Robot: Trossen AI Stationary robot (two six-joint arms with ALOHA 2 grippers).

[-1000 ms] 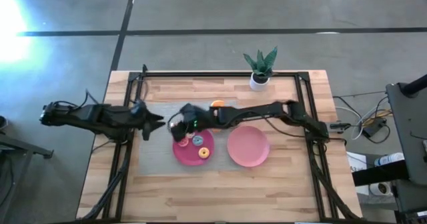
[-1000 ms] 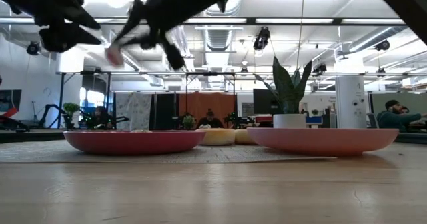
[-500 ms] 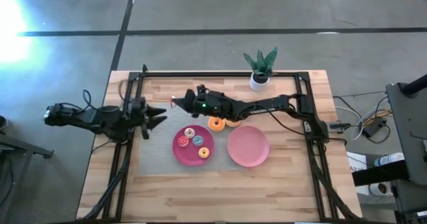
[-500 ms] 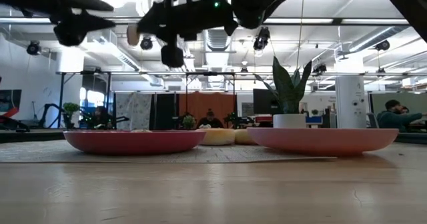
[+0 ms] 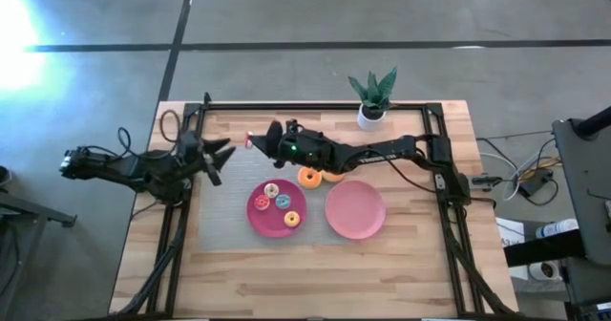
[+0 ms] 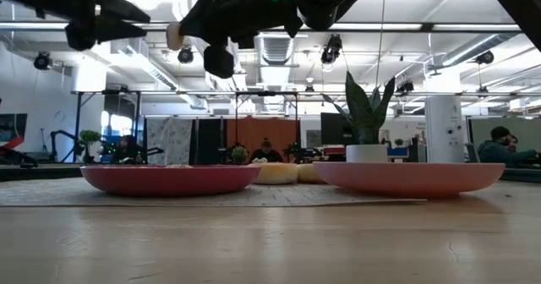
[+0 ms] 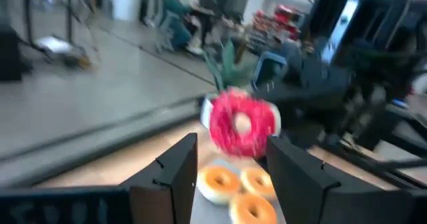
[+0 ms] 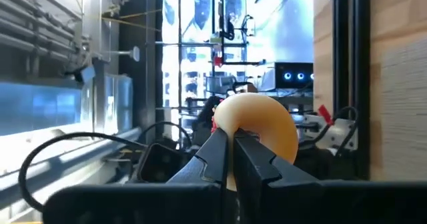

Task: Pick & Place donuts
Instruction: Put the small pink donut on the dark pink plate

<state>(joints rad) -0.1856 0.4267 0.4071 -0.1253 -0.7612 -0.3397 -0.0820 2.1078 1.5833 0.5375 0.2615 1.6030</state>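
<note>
Donut (image 7: pixel 241 123) pinched on edge in right tool (image 5: pixel 254 142); hole faces left tool (image 5: pixel 218 156).

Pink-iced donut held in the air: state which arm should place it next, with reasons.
Right, probably. The right gripper is already shut on the pink-iced donut, above the table beside the magenta plate. The left gripper is open and holds nothing, facing that donut.

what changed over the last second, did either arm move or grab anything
The right gripper lifted off the magenta plate and swung toward the table's far edge, carrying a pink-iced donut held out toward the left gripper. The left gripper, open, rose a little toward it. Unchanged: four donuts on the magenta plate, the orange donuts beside it, the pink plate and the potted plant.
</note>
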